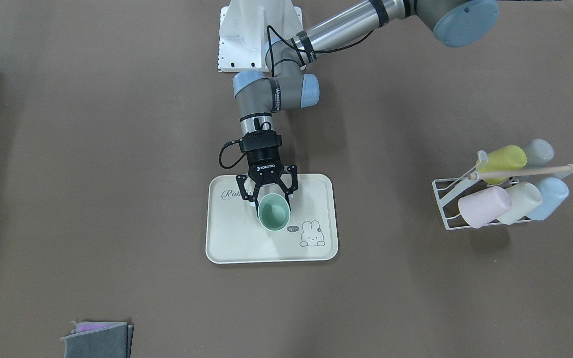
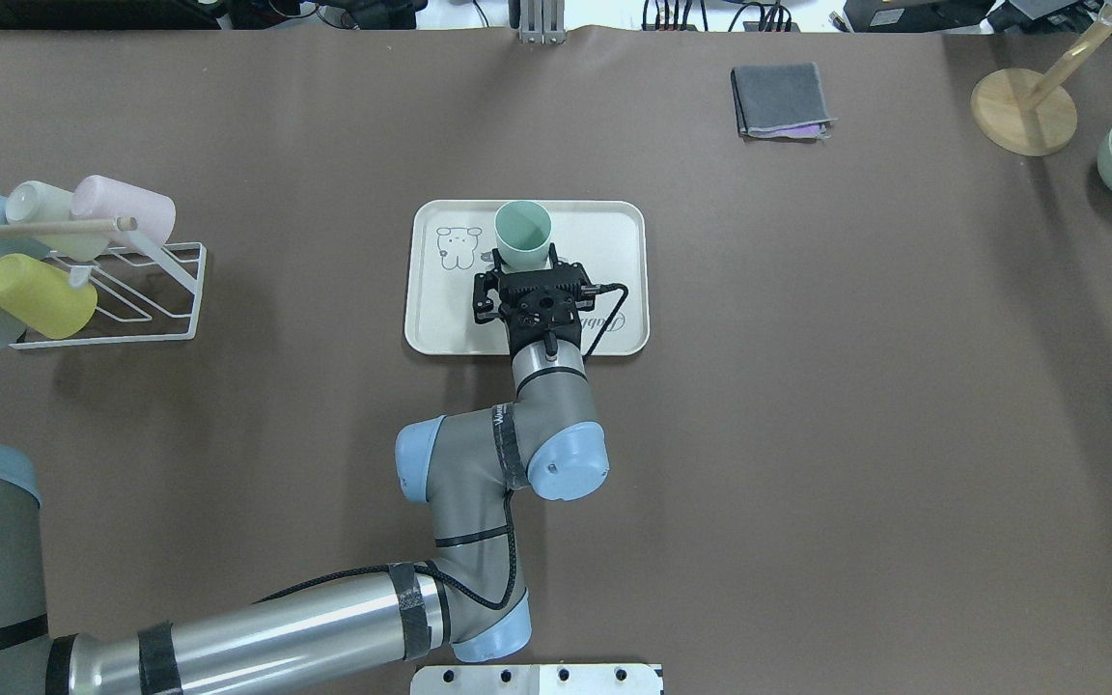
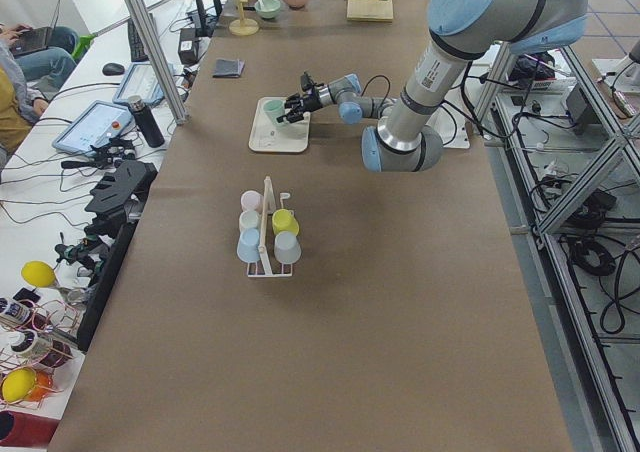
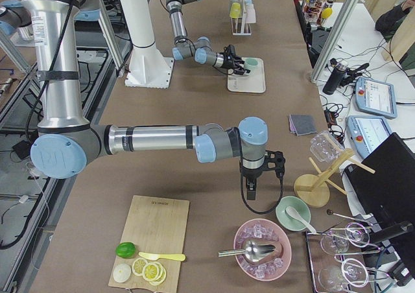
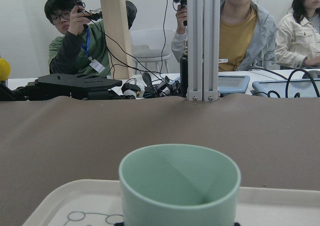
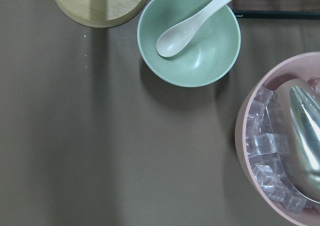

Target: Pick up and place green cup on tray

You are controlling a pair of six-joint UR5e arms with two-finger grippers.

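Note:
The green cup (image 1: pixel 272 213) stands upright on the cream tray (image 1: pixel 237 243), next to the bunny drawing. My left gripper (image 1: pixel 272 201) reaches over the tray's robot-side rim with a finger on each side of the cup's wall, shut on it. From overhead the cup (image 2: pixel 522 232) sits near the tray's (image 2: pixel 614 241) far rim, just beyond the gripper (image 2: pixel 524 261). The left wrist view shows the cup (image 5: pixel 180 186) close and centred. My right gripper (image 4: pixel 259 170) hangs over the table far from the tray; it is open.
A white wire rack (image 2: pixel 112 309) with several pastel cups lies at the robot's left. A folded grey cloth (image 2: pixel 780 99) lies beyond the tray. Below the right wrist are a green bowl with a spoon (image 6: pixel 189 36), a pink bowl of ice (image 6: pixel 285 146) and a wooden stand base (image 6: pixel 100 3).

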